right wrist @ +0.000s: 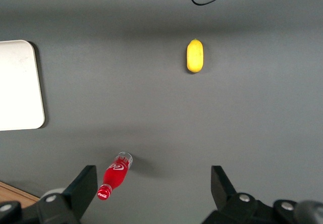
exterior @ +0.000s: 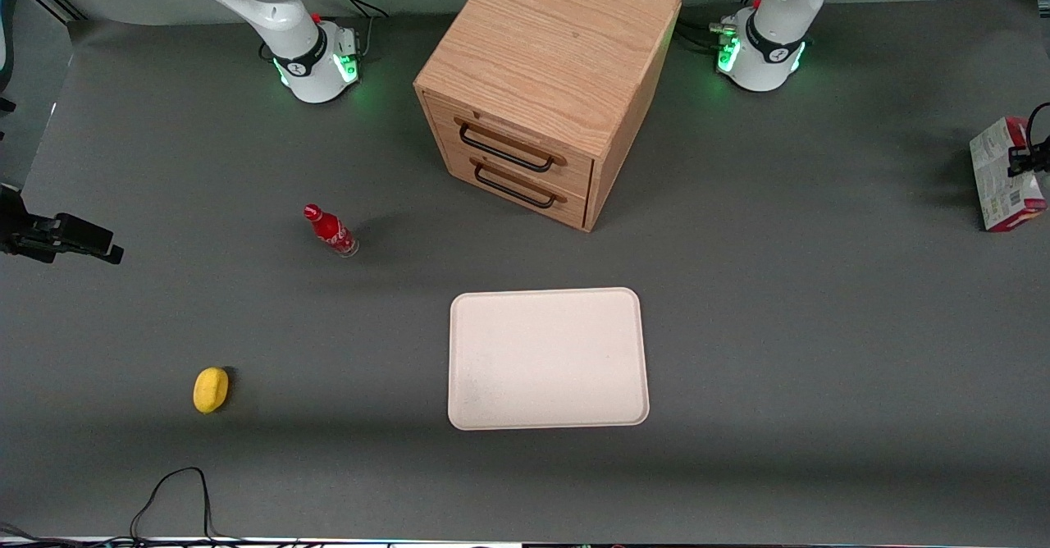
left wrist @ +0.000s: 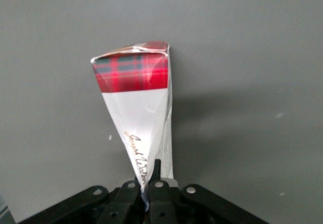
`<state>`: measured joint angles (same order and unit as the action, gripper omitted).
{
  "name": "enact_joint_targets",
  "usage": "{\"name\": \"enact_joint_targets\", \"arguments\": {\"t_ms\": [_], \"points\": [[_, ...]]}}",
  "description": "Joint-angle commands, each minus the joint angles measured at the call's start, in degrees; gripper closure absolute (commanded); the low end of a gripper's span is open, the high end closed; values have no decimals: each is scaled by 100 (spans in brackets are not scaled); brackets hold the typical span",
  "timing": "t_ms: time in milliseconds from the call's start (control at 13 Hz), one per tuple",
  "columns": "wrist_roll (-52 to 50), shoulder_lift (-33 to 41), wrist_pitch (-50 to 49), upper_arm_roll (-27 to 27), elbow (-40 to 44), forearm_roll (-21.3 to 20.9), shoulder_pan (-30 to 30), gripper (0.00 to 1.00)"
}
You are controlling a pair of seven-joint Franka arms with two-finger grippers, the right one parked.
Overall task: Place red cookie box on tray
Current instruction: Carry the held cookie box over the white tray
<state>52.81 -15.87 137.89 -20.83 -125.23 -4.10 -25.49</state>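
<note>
End effector [left wrist: 148,183] at the working arm's end of the desk [exterior: 820,326], fingers clamped on the red cookie box [exterior: 1004,175], gripping its thin edge; box is lifted clear of the desk surface. Tray [exterior: 548,359] sits well apart, mid-desk, nearer the front camera than the wooden cabinet [exterior: 545,80]. Red bottle [exterior: 330,230] and yellow object [exterior: 211,390] toward the parked arm's end

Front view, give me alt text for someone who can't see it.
The tool is shut on the cookie box at the working arm's end of the gray table, well apart from the bare tray. A wooden cabinet stands farther from the camera than the tray; a red bottle and a lemon lie toward the parked arm's end.
</note>
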Motion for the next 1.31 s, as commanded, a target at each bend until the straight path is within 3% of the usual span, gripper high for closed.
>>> {"name": "enact_joint_targets", "arguments": {"t_ms": [0,308,615,923,1231], "points": [[-426,110,-1007,631,770,93,149,100],[-1875,110,-2219,1800,1999,216,579,100],[-3685,14,-3372,2565,3345,146,1343,100],[-5996,-459,-3462,3269,4057,181,2090,100],[-7492,-1521,-3357,3411,5006,181,2942,100]]}}
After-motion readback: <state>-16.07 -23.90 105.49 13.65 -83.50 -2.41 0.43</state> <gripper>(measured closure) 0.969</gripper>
